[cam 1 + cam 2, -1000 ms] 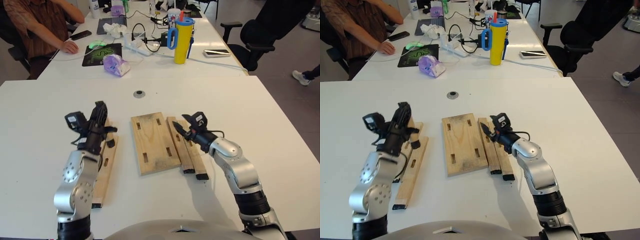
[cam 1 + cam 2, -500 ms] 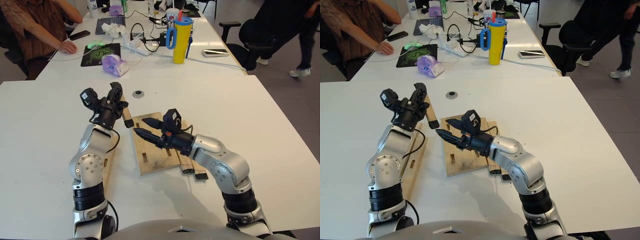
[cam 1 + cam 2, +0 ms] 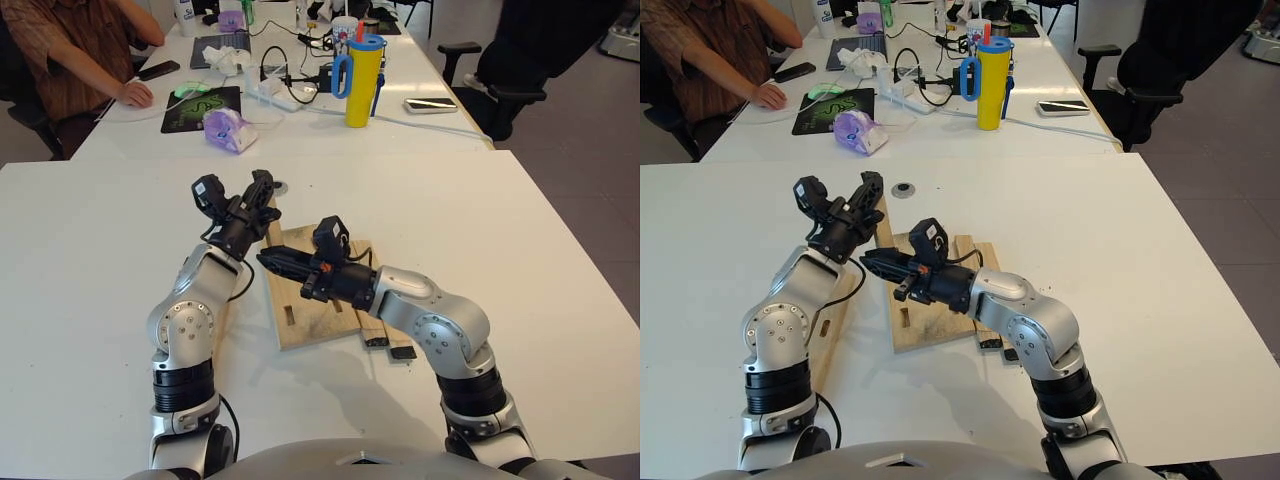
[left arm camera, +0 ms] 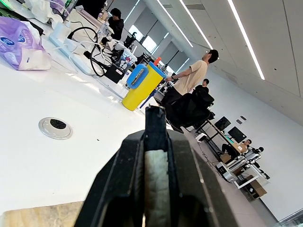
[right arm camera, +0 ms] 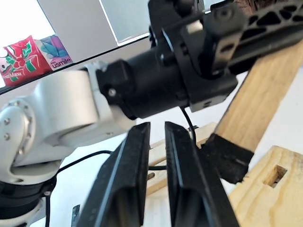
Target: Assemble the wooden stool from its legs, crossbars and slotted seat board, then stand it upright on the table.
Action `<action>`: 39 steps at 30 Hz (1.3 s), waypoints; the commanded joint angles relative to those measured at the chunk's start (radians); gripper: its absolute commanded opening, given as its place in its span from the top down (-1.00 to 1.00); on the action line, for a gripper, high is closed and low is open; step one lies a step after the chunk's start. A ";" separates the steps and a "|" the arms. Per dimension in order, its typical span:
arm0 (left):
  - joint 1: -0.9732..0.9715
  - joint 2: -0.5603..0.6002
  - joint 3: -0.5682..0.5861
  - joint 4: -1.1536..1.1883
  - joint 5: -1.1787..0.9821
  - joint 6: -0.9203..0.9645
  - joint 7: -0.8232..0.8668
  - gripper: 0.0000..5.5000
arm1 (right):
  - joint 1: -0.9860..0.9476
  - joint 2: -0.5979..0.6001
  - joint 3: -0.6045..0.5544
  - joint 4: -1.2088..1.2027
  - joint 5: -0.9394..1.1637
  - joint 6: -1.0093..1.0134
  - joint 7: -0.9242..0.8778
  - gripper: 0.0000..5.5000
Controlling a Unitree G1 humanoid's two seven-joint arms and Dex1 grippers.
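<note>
Gripping squared wooden crossbar (image 5: 253,101) — left claw (image 3: 258,196)

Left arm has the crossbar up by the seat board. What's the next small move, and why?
Probably bring the left gripper back left, taking the crossbar to the legs lying on the left. The crossbar is clamped and tilted, with its end hanging just beside the nearest slot in the seat board, not in it. The right gripper sits empty alongside.
</note>
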 commanded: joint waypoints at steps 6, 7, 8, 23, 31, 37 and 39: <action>0.077 0.054 0.028 -0.122 -0.071 0.103 0.038 0.85 | -0.039 0.007 -0.098 0.152 -0.132 -0.049 -0.178 0.80; 0.088 0.065 0.037 -0.131 -0.080 0.111 0.040 0.85 | -0.036 0.005 -0.101 0.152 -0.139 -0.051 -0.182 0.80; 0.098 0.075 0.044 -0.142 -0.089 0.118 0.043 0.85 | -0.033 0.006 -0.102 0.154 -0.145 -0.053 -0.183 0.80; 0.462 0.467 0.271 -0.436 -0.064 0.137 -0.196 0.85 | 0.170 0.002 -0.261 0.078 -0.147 -0.124 -0.277 0.80; 0.768 0.435 0.355 -0.468 0.074 -0.007 -0.319 0.85 | 0.141 -0.019 -0.324 0.178 -0.205 -0.198 -0.308 0.80; 0.804 0.421 0.331 -0.467 0.103 -0.038 -0.325 0.85 | 0.149 -0.012 -0.317 0.212 -0.223 -0.218 -0.312 0.80; 0.792 0.425 0.317 -0.464 0.101 -0.036 -0.331 0.85 | 0.151 -0.006 -0.315 0.216 -0.231 -0.223 -0.315 0.80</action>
